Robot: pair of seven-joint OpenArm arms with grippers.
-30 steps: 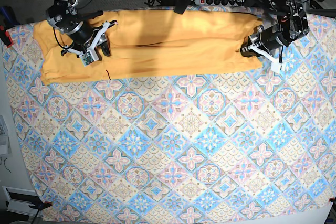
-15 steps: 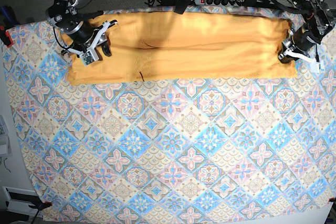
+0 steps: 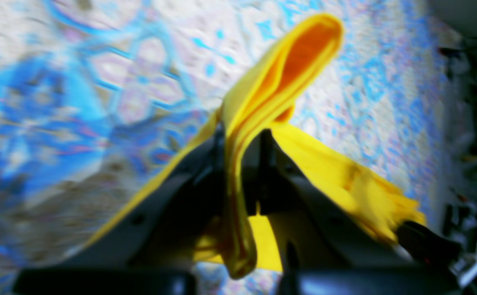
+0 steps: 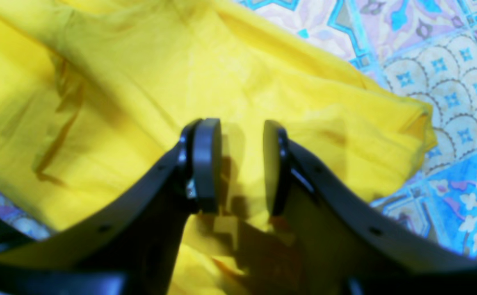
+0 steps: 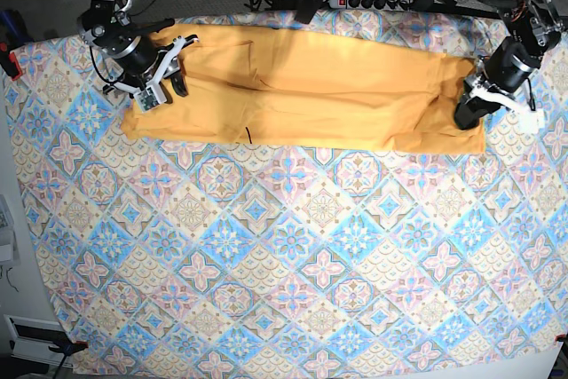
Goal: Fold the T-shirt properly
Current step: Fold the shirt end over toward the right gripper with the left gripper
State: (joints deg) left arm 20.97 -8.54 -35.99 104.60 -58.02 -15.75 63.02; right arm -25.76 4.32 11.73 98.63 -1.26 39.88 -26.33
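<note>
Pinching a doubled end of the T-shirt tightly, the left fingers lift it off the patterned surface and back toward the shirt's middle, while the right fingers hover part-open above the other end, holding nothing.

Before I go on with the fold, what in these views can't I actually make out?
- Left wrist view: blurred by motion; the left gripper is shut on a fold of the T-shirt, but which edge is unclear.
- Right wrist view: the right gripper stands open over the shirt; contact with the cloth cannot be told.
- Base view: neck trim and label not visible; the tablecloth runs past the frame edges.
</note>
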